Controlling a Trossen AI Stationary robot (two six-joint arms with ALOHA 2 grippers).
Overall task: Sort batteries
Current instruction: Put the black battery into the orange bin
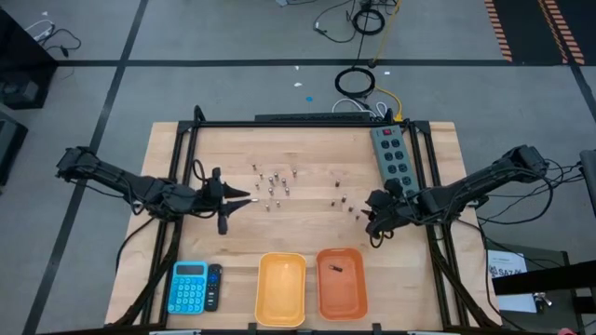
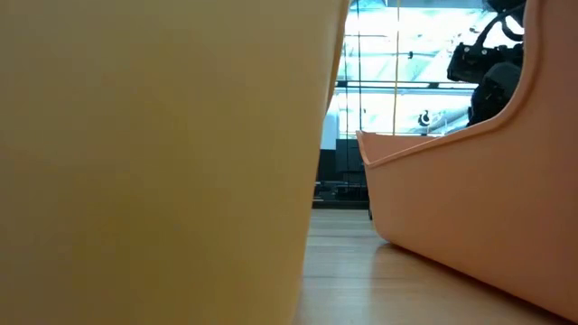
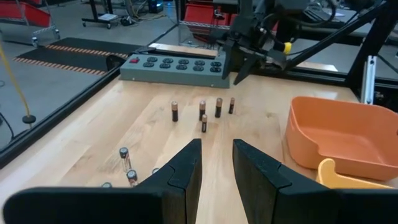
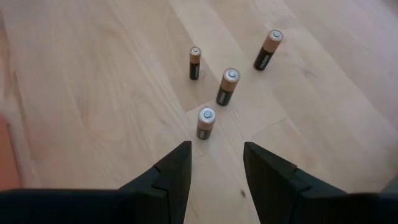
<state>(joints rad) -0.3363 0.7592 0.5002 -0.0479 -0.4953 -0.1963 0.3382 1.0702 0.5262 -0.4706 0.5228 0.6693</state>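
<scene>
A robotics lab or workshop: a wooden table [image 1: 307,149] is sitting on grey concrete floor, loose cables [image 1: 358,82] are trailing, and hazard-striped tape [image 1: 507,28] is marking the floor.

The left arm reaches in from the table's left edge, its left gripper [image 1: 244,198] high over the middle-left of the table with fingers [image 3: 184,171] parted by a narrow gap, while the right arm reaches in from the right edge, its right gripper [image 1: 371,220] angled downward, fingers [image 4: 171,171] apart and empty.
</scene>
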